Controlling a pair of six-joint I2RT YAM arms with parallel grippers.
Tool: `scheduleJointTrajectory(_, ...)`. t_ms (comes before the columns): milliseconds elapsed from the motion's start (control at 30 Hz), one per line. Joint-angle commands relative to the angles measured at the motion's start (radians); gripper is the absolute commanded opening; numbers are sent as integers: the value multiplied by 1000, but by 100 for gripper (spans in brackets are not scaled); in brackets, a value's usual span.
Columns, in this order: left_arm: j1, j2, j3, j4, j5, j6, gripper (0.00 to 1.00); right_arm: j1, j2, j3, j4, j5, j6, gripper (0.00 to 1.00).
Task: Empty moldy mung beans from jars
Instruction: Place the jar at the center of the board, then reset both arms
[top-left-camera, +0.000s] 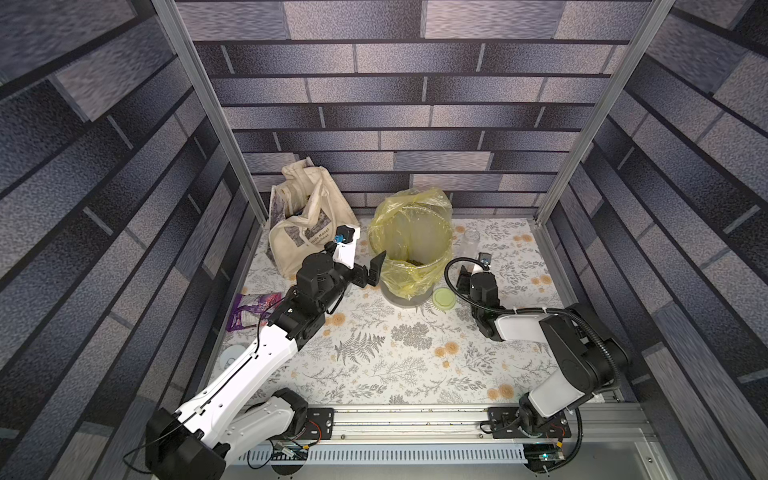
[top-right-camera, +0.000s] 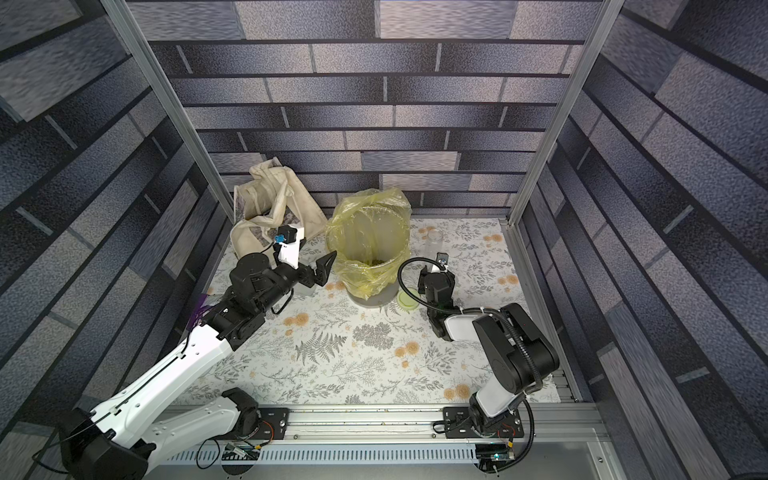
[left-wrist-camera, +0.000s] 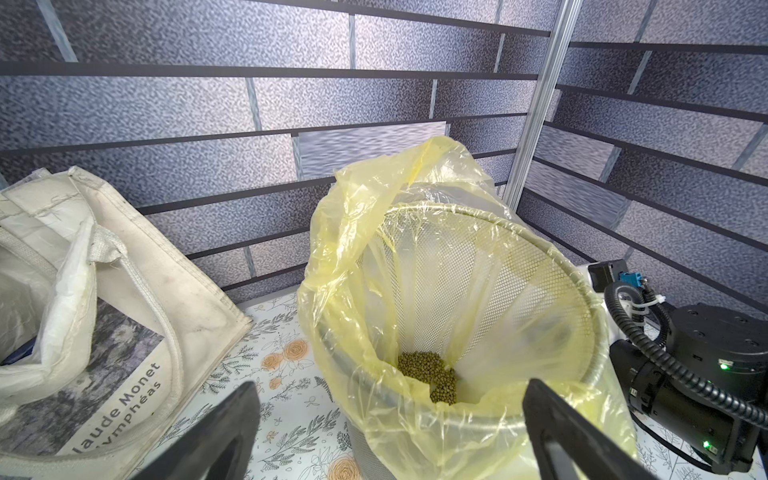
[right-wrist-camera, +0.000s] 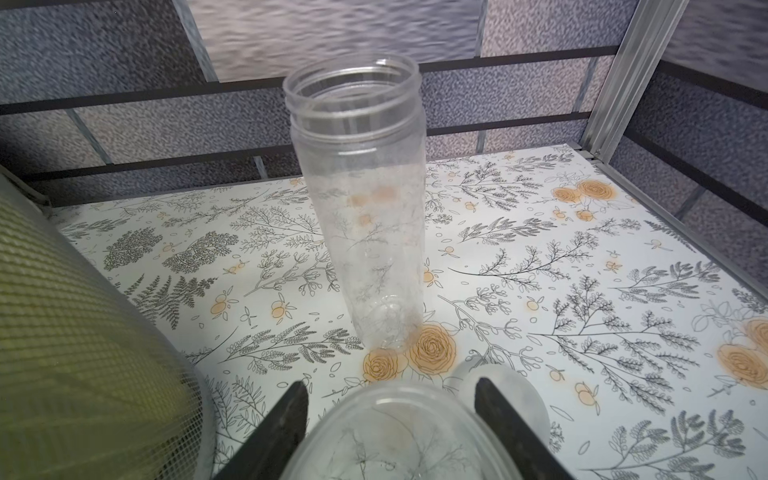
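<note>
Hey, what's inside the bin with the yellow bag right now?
A small pile of mung beans lies at the bottom of the yellow bag lining the mesh bin. Bag folds and the near rim hide part of the bottom, so more may lie there.

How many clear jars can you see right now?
2. A tall slim jar stands open beside the bin; a wide jar sits in the right gripper. Others may be hidden.
</note>
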Motion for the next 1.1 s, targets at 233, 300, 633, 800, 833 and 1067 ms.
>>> scheduleJointTrajectory(233,25,8,-19,37,25,-30,100,8,56,41,33,29,26,37)
scheduleJointTrajectory(300,26,8,-19,37,26,-32,100,10,58,41,39,36,19,42)
scheduleJointTrajectory(633,29,3,-19,32,23,-37,100,35,48,-36,217,-38,-84,100)
scheduleJointTrajectory(800,31,-3,-18,25,8,-34,100,42,-11,-57,205,-16,-104,100)
scheduleJointTrajectory(833,31,-4,-18,22,5,-34,100,42,-26,-61,197,-14,-104,100)
scheduleJointTrajectory(1067,33,-37,-26,-8,-36,3,100,43,-218,-102,73,19,-158,100)
